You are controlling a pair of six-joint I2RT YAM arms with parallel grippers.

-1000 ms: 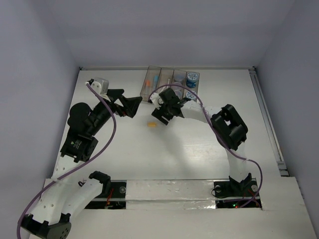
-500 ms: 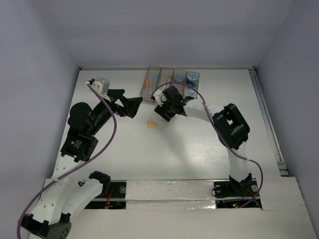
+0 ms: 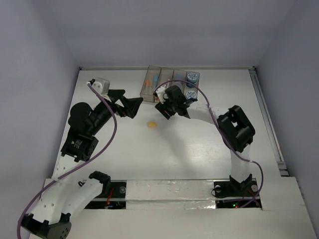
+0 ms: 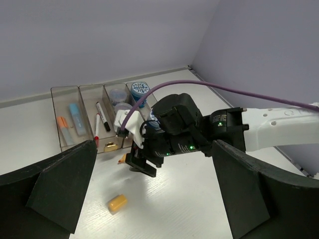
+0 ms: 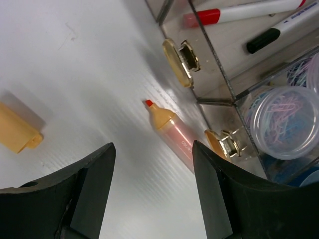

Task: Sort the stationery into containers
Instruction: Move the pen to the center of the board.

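An uncapped orange highlighter [image 5: 172, 132] lies on the table against the near end of the four joined bins [image 5: 219, 59]. Its orange cap [image 5: 17, 129] lies apart to the left and also shows in the top view [image 3: 151, 124]. My right gripper [image 5: 154, 199] is open and empty, hovering just above the highlighter, which lies between its fingers. My left gripper [image 4: 154, 199] is open and empty, held left of the bins [image 4: 56, 119], facing the cap [image 4: 117, 203] and the right gripper [image 4: 142, 164].
The bins [image 3: 149, 74] stand at the back centre. They hold an orange marker [image 4: 62, 124] and a blue marker [image 4: 76, 113], a red pen [image 4: 96, 127] and a black pen [image 4: 103, 117], and round jars [image 4: 140, 88]. Gold label knobs [image 5: 179, 57] stick out at the bins' ends.
My right gripper has moved a little up and right, away from the cap and toward the bins' ends. The cap and the left arm have stayed put.
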